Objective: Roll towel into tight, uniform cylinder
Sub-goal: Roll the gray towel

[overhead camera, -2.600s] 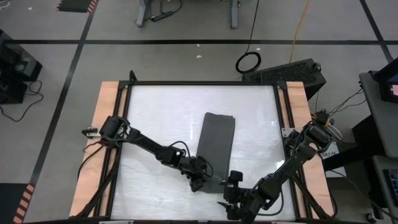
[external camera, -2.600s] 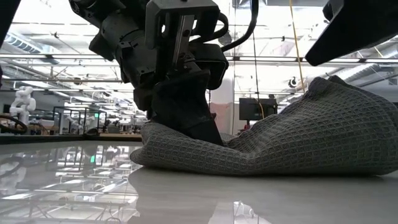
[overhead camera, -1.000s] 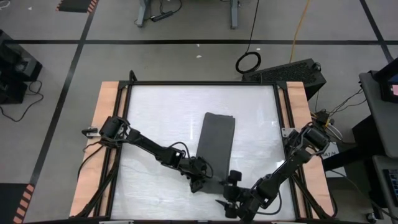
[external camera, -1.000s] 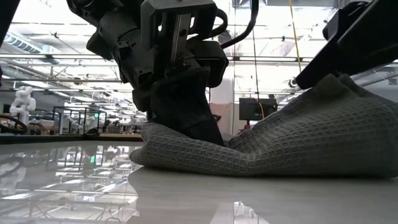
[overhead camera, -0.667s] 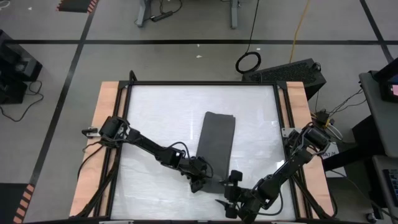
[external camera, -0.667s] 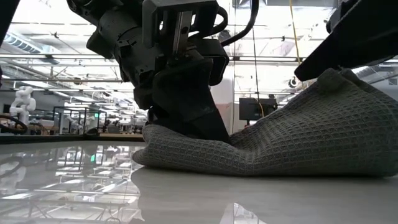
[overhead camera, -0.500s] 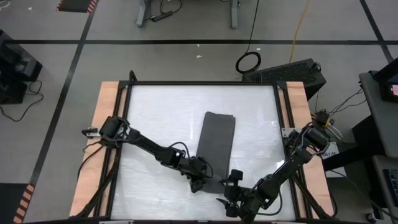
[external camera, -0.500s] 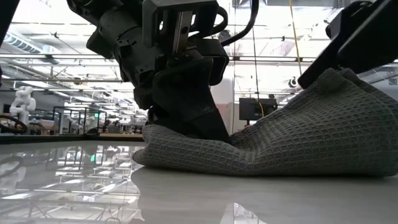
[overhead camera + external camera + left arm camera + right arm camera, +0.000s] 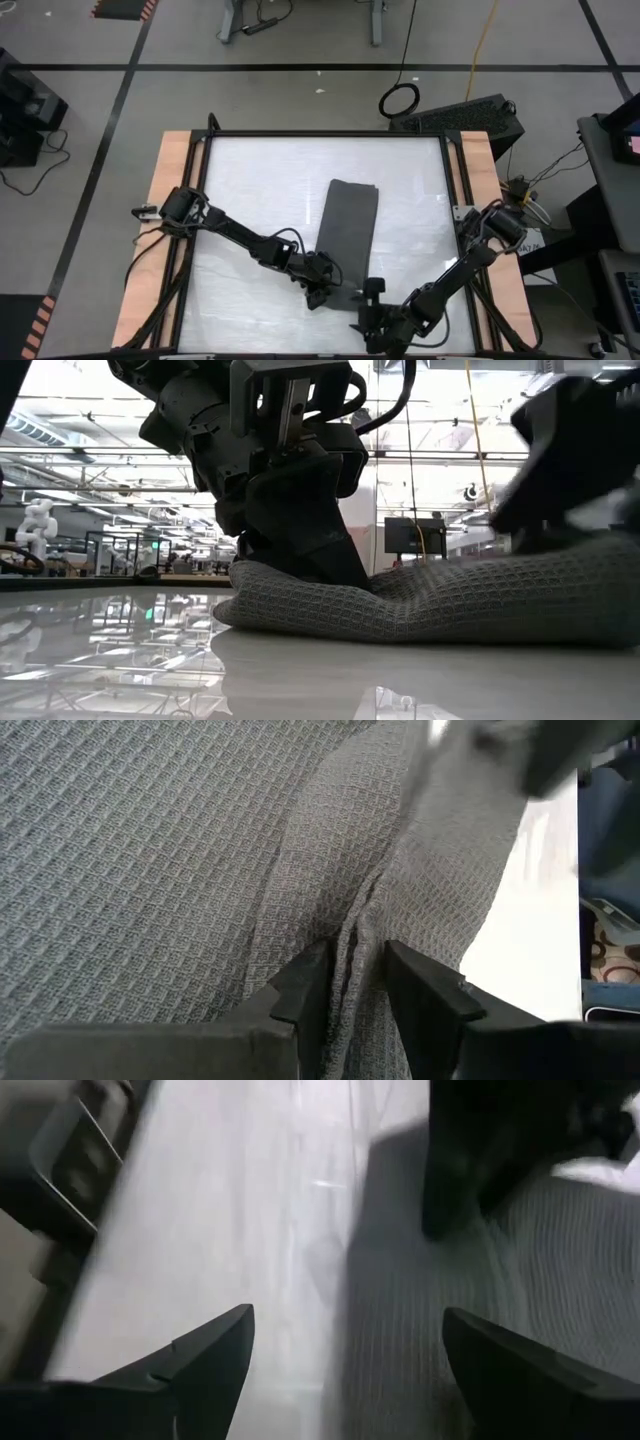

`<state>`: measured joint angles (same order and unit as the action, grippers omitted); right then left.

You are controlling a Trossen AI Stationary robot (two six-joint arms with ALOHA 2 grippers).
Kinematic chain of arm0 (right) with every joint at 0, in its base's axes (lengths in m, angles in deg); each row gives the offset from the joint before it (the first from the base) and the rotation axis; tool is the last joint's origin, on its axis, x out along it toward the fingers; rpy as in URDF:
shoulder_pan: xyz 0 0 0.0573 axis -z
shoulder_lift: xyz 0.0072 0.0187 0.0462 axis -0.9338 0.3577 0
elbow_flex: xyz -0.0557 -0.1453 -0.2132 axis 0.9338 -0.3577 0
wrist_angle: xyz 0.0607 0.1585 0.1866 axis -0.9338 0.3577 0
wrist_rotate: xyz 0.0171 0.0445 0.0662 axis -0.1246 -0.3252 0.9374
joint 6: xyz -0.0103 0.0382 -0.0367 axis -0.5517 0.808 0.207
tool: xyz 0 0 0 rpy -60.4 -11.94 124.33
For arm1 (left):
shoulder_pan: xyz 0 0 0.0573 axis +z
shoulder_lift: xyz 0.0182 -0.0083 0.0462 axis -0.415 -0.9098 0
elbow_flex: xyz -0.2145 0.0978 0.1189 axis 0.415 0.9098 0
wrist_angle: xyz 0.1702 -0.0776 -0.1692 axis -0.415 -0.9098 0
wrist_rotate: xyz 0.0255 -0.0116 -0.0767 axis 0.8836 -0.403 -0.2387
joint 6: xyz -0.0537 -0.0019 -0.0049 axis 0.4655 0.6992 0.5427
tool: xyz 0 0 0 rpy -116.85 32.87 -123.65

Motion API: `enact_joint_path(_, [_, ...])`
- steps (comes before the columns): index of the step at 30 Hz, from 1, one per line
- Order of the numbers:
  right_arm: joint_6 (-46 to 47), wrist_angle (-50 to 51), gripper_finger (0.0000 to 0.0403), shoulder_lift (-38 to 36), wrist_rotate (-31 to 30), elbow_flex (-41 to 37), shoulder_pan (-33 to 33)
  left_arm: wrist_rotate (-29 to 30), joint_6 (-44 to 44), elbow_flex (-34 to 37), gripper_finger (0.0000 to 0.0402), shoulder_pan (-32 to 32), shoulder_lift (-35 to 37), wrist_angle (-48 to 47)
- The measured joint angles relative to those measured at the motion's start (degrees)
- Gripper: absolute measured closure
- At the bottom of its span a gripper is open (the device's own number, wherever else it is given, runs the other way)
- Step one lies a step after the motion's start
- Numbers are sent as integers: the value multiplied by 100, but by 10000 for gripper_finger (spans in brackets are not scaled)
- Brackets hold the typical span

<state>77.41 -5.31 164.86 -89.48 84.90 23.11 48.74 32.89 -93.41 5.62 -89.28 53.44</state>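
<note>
On the left, the left gripper (image 9: 322, 291) sits at the near left corner of the dark grey waffle-weave cloth towel (image 9: 347, 232). Its two dark fingers (image 9: 300, 990) pinch a small raised fold of the towel between them, so it is closed on the cloth. In the low view this gripper (image 9: 300, 560) presses down on the towel's (image 9: 450, 605) left end. The towel lies as a long strip in the middle of the shiny white worktop (image 9: 260, 190), and its near end is bunched up. On the right, the right gripper (image 9: 368, 312) hangs at the towel's near right corner. Its fingers (image 9: 205, 1355) are spread wide apart and hold nothing, with the towel (image 9: 560, 1280) in front of them.
</note>
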Motion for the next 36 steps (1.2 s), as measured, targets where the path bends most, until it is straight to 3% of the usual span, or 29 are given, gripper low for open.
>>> enact_joint_path(7, [-109,108,89,45,-19,-2,202,-110,-1,0,288,2,0,-3])
enact_joint_path(12, [386,304,89,212,577,0,324,-116,-1,0,288,2,0,-3])
enact_joint_path(20, [902,299,89,282,808,0,414,-168,-3,3,288,2,51,-39])
enact_joint_path(28, [1138,154,89,262,1064,-129,438,13,-384,22,277,42,870,-964])
enact_joint_path(36, [1156,-81,89,257,1388,-184,513,505,-1253,20,211,-37,1773,-2121])
